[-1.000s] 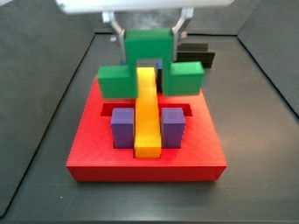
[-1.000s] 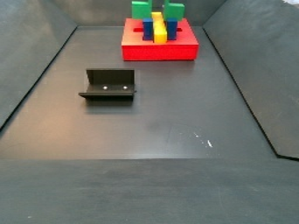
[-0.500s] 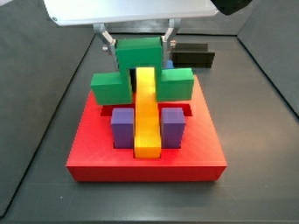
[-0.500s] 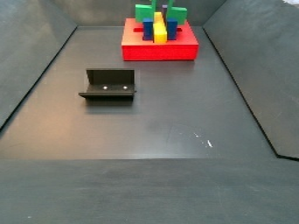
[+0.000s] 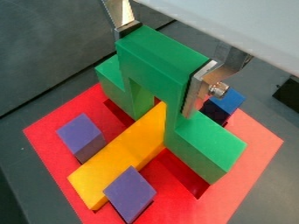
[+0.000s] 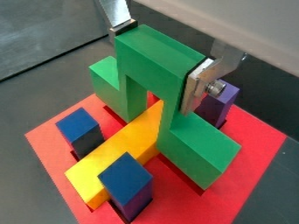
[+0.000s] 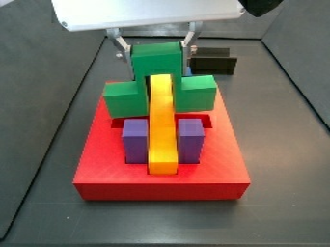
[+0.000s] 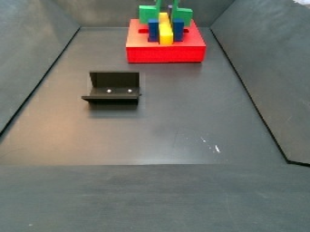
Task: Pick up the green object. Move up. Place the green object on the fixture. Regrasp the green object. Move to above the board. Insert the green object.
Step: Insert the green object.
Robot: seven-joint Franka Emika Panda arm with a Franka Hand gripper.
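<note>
Gripper (image 7: 157, 41) clamped on green object (image 7: 158, 82), straddling the yellow bar (image 7: 160, 121) over the slot across the board's middle. Looks not yet inserted. Only insertion and release left.

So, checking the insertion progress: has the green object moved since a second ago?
Yes. Held in the gripper, the green object has dropped lower against the yellow bar and sits closer to the board.

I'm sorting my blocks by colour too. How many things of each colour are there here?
Green: 1, the green object
Yellow: 1, the yellow bar
Red: 1, the board
Blue or purple: 4 small blocks showing
Black: 1, the fixture
Silver: 1, the gripper, fingers shut on the green object over the board
Total: 9
</note>
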